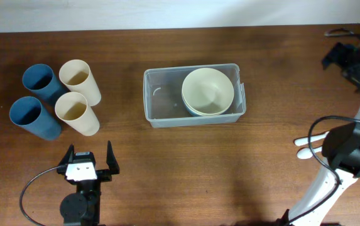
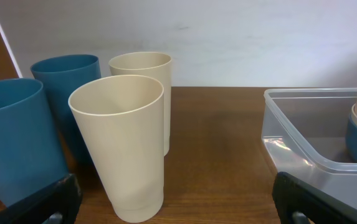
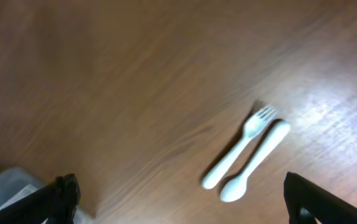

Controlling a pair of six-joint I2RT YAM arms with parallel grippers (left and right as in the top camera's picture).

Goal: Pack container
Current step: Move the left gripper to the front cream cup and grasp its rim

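Left claw [image 1: 90, 152]: fingers wide apart, empty, touching nothing, above bare table [image 1: 180, 182]. Four cups [image 1: 76, 113], two blue and two cream, upright at its 11 o'clock. Container [image 1: 161, 103] at its 2 o'clock, mid-table. Stacked bowls [image 1: 208, 91] in its right half; the lower bowl is mostly hidden and shows blue in the left wrist view. Right claw [image 3: 184, 208]: fingers wide apart, empty; visible beside its arm overhead. Fork [image 3: 237, 149] and spoon [image 3: 257, 158] side by side at its 7 o'clock, blurred.

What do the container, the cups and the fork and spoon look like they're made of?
Container: clear, glossy plastic; the table shows through it and its wall catches glare. Cups: probably matte plastic, opaque cream and blue, thin rims. Fork and spoon: likely white plastic, though blurred.
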